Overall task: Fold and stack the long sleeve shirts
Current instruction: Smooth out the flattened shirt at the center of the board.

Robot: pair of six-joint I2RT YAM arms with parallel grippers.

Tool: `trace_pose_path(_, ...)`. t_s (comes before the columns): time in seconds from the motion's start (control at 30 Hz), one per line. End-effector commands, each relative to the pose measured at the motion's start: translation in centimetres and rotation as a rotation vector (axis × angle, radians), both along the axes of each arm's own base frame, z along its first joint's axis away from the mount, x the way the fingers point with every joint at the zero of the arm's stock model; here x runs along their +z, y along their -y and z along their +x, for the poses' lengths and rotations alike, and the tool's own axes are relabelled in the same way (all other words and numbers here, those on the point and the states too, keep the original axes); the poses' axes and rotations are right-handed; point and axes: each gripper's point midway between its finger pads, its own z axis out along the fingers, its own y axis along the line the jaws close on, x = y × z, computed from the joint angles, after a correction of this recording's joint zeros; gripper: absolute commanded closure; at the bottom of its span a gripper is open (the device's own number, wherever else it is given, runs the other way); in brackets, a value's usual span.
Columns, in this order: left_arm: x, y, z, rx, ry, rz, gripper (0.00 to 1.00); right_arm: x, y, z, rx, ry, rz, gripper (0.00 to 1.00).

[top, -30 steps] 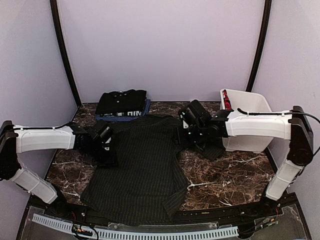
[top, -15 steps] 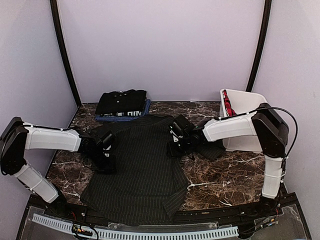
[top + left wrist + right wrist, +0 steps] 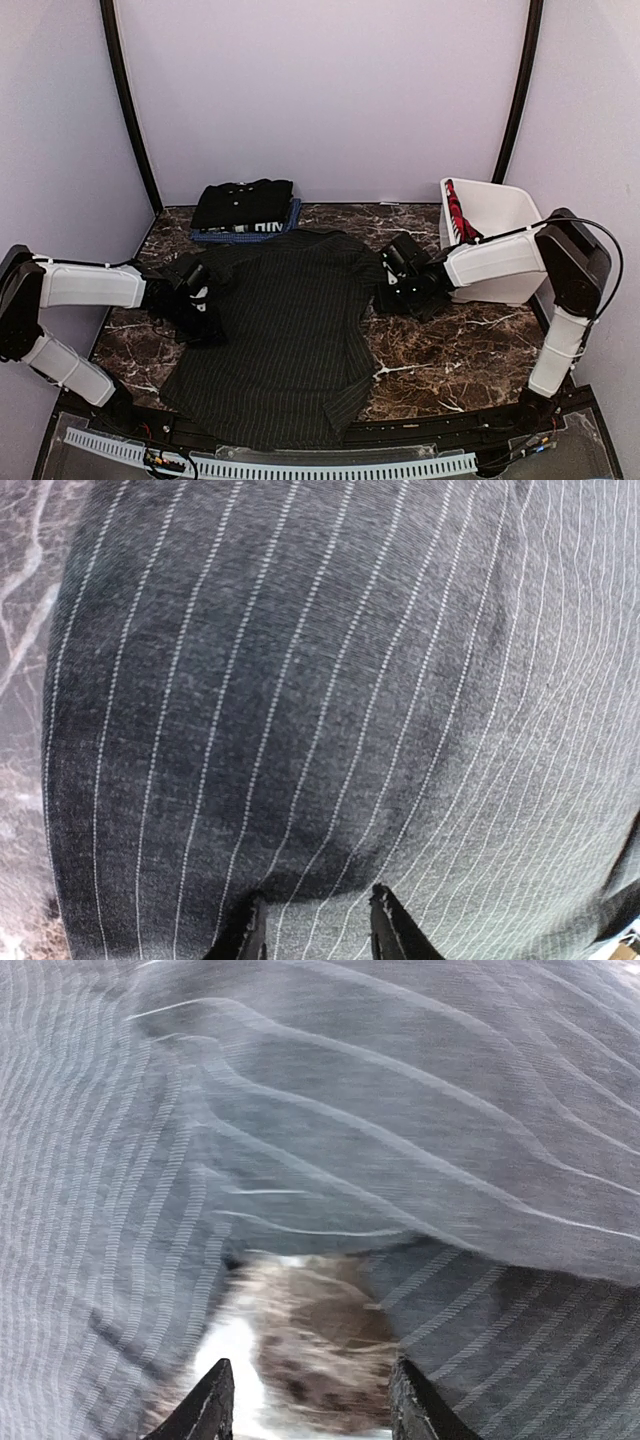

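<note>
A large black pinstriped shirt lies spread flat in the middle of the table. My left gripper is at its left side, below the sleeve, and is shut on a bunch of the striped cloth, which fills the left wrist view between my fingertips. My right gripper hovers low at the shirt's right shoulder, beside the crumpled right sleeve. It is open, and only bare marble shows between its jaws. Two folded shirts, black on top of blue, are stacked at the back.
A white basket with something red in it stands at the back right, right behind my right forearm. The dark marble table shows on both sides of the shirt. The shirt's hem hangs over the near edge.
My right gripper went left onto the shirt's shoulder and has drawn back to the right. My left gripper slid a little left and toward me with the cloth of the shirt's side.
</note>
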Motion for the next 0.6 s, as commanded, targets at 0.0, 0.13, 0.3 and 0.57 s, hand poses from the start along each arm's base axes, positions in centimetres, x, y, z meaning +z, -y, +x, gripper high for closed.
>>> trace_pose_path(0.0, -3.0, -3.5, -2.9, 0.078, -0.124, 0.078, 0.66, -1.9, 5.3, -0.3, -0.082, -0.045, -0.104, 0.5)
trace_pose_path(0.13, -2.6, -4.1, -2.5, 0.126, -0.113, 0.069, 0.66, -1.6, 7.3, 0.5, -0.133, -0.035, -0.111, 0.52)
trace_pose_path(0.3, -2.3, -4.2, -2.3, 0.13, -0.105, 0.066, 0.66, 2.1, 3.2, -0.1, -0.051, 0.033, -0.038, 0.52)
trace_pose_path(0.57, -2.3, -4.2, -2.2, 0.129, -0.102, 0.068, 0.67, 8.0, -2.4, 2.7, -0.024, 0.209, 0.041, 0.63)
